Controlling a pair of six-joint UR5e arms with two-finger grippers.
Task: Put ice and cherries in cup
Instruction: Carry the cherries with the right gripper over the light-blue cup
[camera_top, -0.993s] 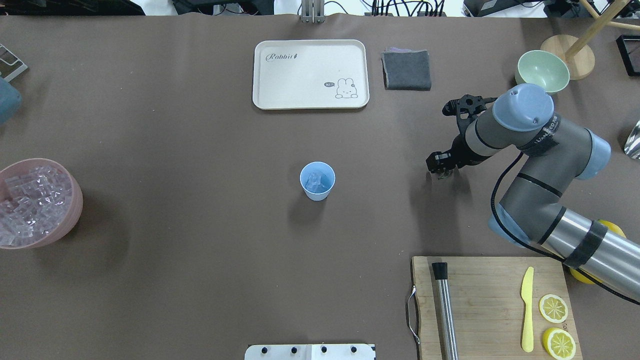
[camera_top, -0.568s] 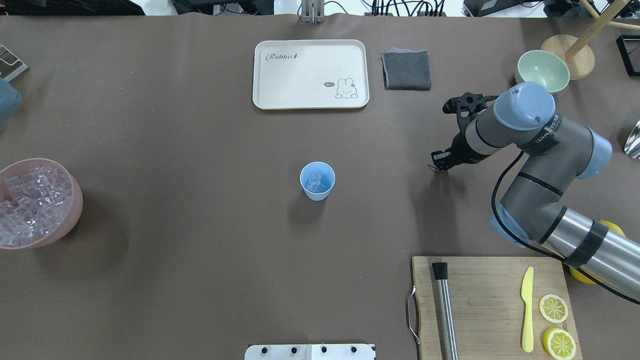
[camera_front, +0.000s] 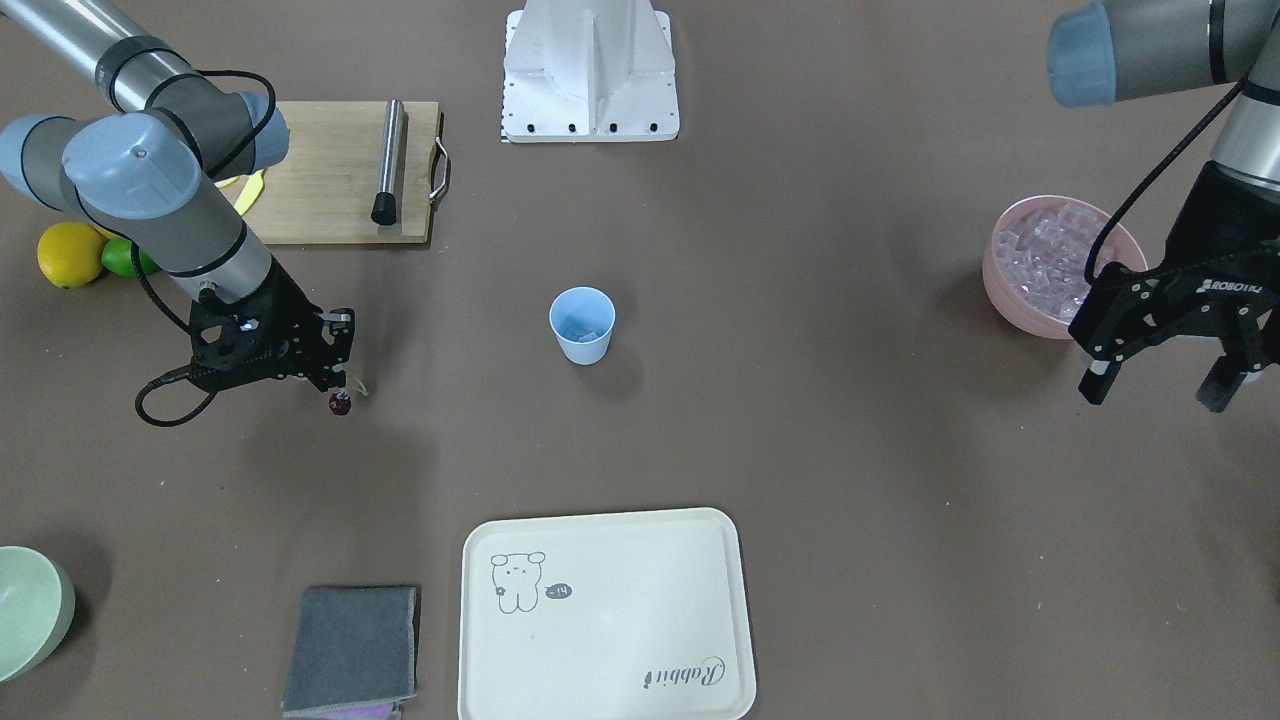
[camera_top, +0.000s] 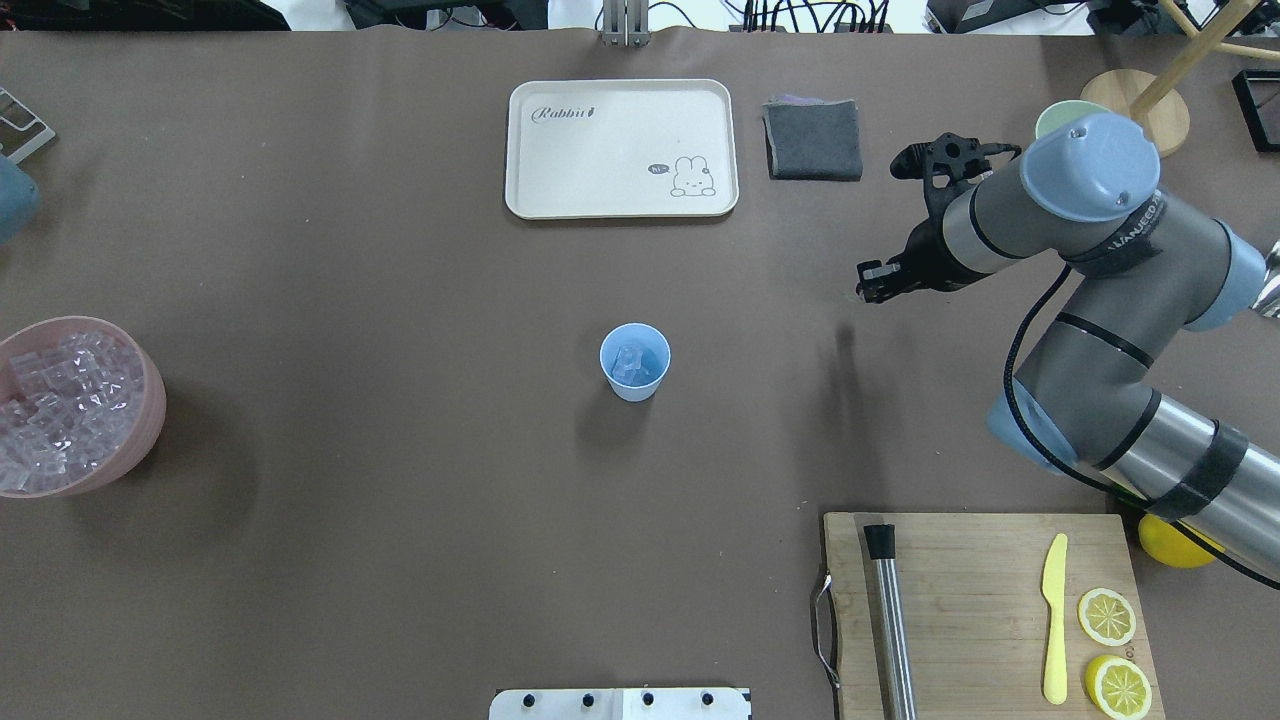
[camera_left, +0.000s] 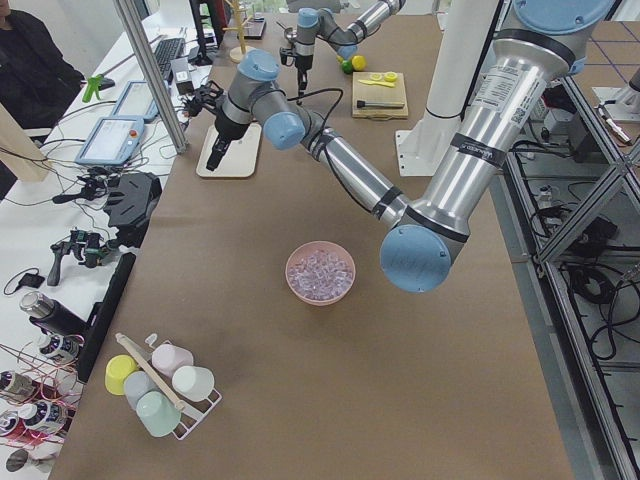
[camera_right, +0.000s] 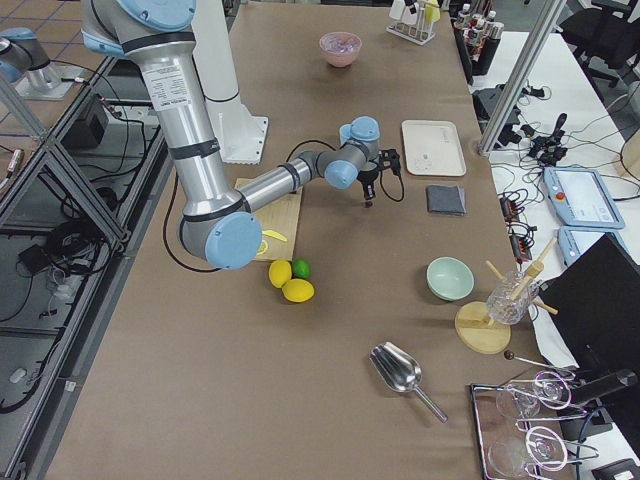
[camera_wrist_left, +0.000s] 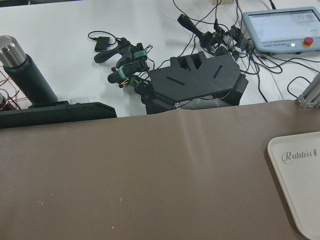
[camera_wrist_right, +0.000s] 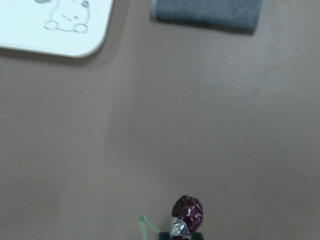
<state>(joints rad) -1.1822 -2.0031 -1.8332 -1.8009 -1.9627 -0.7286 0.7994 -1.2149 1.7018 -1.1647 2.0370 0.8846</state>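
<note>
Pink plastic comes first at the far left of your overhead view: a wide pink bowl (camera_top: 152, 385) stands on the brown table (camera_top: 400, 250), heaped with clear ice (camera_top: 60, 400) cubes. In the front-facing view you can see the left gripper (camera_front: 1158, 390) hanging just beside that bowl with its jaws spread wide and nothing between them. Moving right, the light blue cup (camera_top: 635, 388) stands upright near the middle of the table, well apart from both bowls, and you can make out a little ice already lying inside it. Beyond the cup, on the far side, lies a cream tray (camera_top: 620, 150) printed with a rabbit, and just to its right a folded grey cloth (camera_top: 813, 140). Further right, the right gripper (camera_front: 338, 382) hangs above the table, well apart from the cup, its jaws pinched on the cherries (camera_front: 340, 404). The right wrist camera shows you a dark red cherry and a green stem at the fingertips, with bare table beneath. Past the arm, the pale green bowl (camera_front: 60, 600) sits near the table's far right corner. Nearer the robot, a wooden cutting board (camera_top: 980, 570) carries a steel rod (camera_top: 890, 620), a yellow knife (camera_top: 1053, 620) and two lemon slices (camera_top: 1107, 617), with a whole lemon (camera_top: 1170, 545) just beside the board.
</note>
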